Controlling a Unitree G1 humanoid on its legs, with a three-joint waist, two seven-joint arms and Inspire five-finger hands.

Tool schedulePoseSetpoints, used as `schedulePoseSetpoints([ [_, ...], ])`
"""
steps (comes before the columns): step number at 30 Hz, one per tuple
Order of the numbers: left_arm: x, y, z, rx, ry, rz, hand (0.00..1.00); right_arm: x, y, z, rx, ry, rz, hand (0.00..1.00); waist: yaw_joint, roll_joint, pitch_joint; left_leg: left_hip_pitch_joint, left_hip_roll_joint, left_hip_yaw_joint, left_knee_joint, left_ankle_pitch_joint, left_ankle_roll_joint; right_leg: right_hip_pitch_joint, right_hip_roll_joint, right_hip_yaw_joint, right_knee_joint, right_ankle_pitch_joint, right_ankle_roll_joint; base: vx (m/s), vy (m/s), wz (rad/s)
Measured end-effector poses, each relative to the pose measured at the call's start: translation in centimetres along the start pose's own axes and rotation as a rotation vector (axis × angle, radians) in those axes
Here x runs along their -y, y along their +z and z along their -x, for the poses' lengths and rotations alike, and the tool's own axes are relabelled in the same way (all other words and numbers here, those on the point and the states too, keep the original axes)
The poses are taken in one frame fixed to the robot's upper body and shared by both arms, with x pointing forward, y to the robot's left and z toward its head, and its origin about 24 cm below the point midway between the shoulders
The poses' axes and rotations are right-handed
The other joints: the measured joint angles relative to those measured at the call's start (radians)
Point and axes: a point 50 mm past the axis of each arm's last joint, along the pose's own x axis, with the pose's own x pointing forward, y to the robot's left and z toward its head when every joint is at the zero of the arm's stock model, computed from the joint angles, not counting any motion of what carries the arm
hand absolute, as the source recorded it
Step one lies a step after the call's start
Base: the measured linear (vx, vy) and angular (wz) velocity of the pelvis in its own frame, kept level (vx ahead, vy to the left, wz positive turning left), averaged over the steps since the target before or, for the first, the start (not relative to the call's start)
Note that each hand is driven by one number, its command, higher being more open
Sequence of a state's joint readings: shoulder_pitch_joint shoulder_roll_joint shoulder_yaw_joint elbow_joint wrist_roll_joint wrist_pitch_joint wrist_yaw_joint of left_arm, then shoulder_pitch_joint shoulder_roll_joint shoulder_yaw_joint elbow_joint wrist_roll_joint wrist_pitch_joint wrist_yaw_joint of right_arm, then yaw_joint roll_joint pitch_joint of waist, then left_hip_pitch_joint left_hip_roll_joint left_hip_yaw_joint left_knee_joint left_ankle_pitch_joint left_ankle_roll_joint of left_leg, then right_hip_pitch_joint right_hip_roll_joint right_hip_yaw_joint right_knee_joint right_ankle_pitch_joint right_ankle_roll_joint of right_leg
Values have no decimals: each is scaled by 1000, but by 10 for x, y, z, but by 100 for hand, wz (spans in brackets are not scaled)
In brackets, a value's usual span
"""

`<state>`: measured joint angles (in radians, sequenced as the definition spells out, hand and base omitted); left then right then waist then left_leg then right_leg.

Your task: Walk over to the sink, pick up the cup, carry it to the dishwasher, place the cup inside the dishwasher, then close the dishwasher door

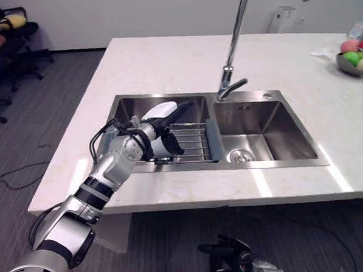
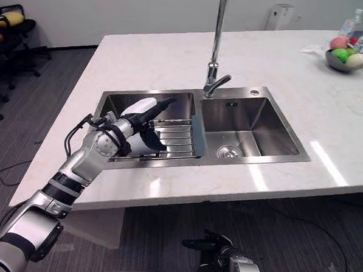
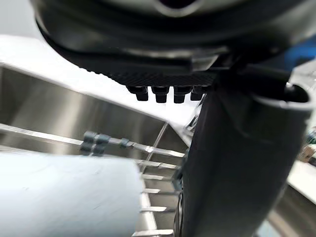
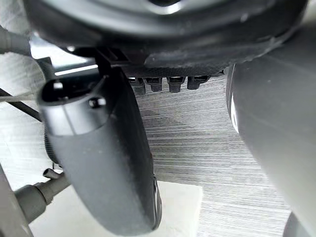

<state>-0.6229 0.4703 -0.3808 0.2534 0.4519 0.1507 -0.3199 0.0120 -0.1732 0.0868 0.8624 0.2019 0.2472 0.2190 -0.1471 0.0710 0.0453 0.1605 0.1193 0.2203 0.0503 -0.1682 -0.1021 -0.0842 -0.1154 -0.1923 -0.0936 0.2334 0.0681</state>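
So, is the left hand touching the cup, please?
Cannot tell. The left wrist view shows a gap between the thumb of the left hand and the cup, but in the eye views the hand overlaps the cup.

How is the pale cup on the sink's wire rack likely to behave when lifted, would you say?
The cup seems to lie on its side on the wire rack, so a nudge would probably roll it. Its smooth wall may slip in the left hand. It looks rigid, likely keeping its shape.

no text, label, number or sign readable, none legible on sink (image 1: pixel 291 126) or countertop (image 1: pixel 173 62)
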Motion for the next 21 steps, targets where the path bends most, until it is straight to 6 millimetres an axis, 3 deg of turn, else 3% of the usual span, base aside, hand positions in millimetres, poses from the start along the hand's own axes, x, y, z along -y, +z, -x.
schedulePoseSetpoints([
  [4,3,-22,1,-90,-33,-4,100,1,0,0,-5,-1,0,100,1,0,3,4,2,1,1,-1,1,4,2,1,-1,-1,2,-5,2,-1],
  [21,8,-60,4,-272,-63,-80,100,2,9,-1,-9,18,9,100,-6,19,34,13,37,18,0,-14,-19,2,40,8,-1,-14,-8,6,-17,-3],
])
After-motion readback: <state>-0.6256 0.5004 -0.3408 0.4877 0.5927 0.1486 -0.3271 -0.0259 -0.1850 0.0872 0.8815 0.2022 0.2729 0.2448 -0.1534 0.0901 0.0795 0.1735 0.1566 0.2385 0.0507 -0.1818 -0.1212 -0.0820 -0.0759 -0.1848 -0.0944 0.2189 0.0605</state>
